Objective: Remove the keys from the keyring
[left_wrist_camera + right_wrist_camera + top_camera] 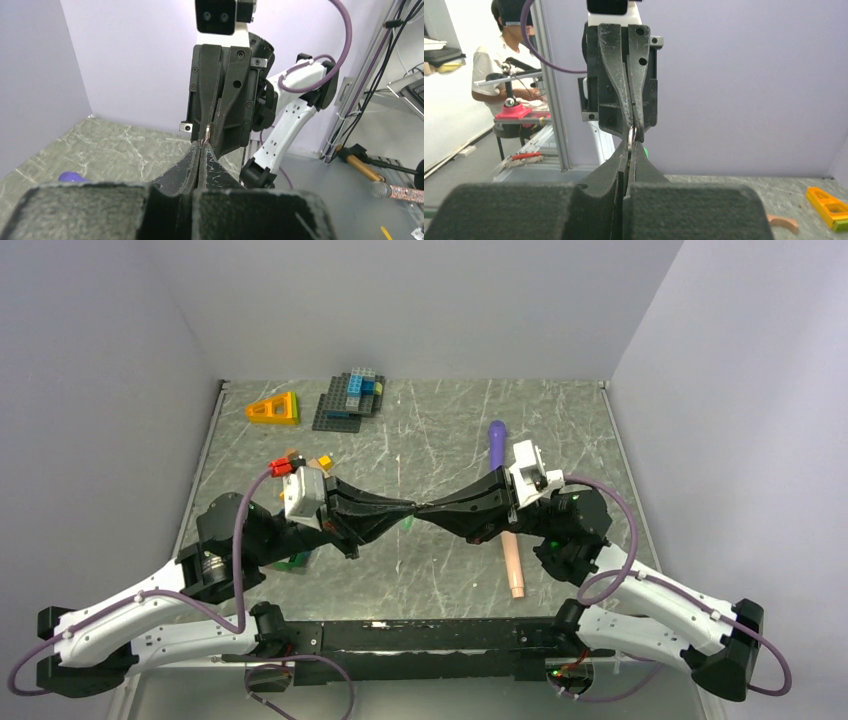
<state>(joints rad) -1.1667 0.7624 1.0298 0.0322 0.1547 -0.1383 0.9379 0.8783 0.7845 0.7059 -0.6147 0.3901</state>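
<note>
Left pincer (409, 508) against right pincer (425, 508); table with toys beyond

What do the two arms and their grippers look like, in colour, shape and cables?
Both arms are built alike: white link shells on the left arm and right arm, with black joints and bases. The left gripper and right gripper each have two black fingers that taper to thin tips. A white camera block sits on each wrist, and a purple cable loops along each arm.
</note>
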